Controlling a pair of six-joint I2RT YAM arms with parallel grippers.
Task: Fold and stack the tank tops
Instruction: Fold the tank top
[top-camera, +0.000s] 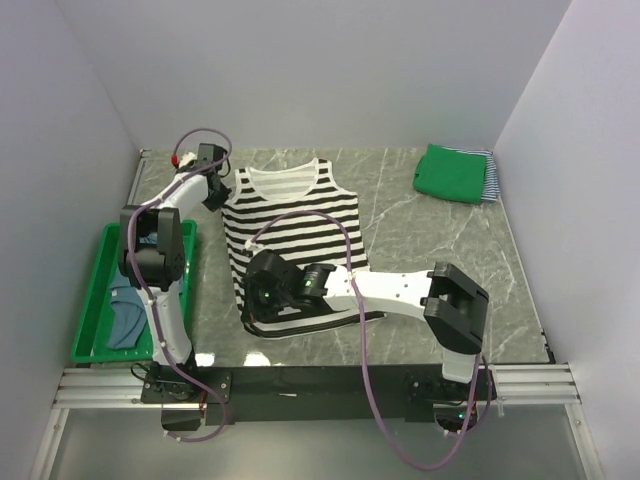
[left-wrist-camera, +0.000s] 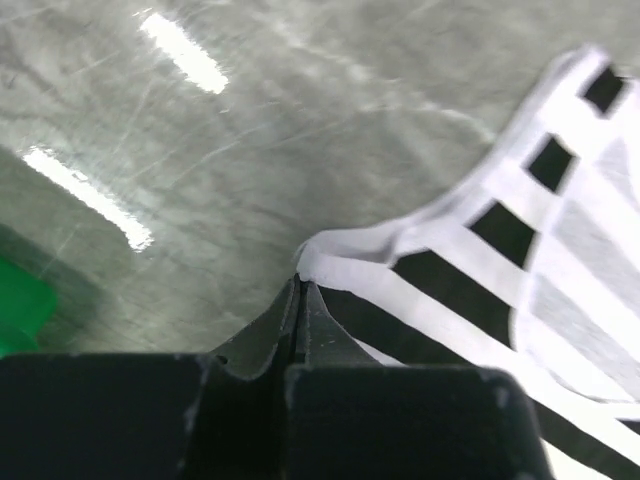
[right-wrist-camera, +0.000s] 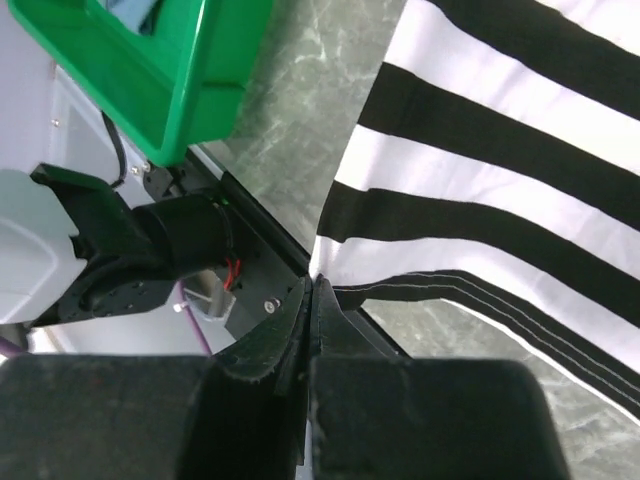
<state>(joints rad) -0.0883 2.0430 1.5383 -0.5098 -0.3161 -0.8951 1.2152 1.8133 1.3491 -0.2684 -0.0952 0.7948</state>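
Black-white striped tank top (top-camera: 300, 225) spread flat on the table (top-camera: 440, 250), pinched at two points.
Left gripper (left-wrist-camera: 300, 288): jaws closed tight on the left underarm corner at the far end of the top. Right gripper (right-wrist-camera: 311, 290): jaws closed on the near hem corner, at the table's front edge. Green top (top-camera: 448, 172) folded in the far right corner, lying on a thin-striped top (top-camera: 491, 180). Blue top (top-camera: 125, 322) sits in the green bin (top-camera: 88, 300), left of the table.

- Bench (top-camera: 440, 250) with a grey-green marbled top.
- Rigid green plastic bin (top-camera: 90, 300) at the bench's left near edge.
- Plain pale walls (top-camera: 320, 70) on three sides.
- Metal rail (top-camera: 520, 380) along the near edge.
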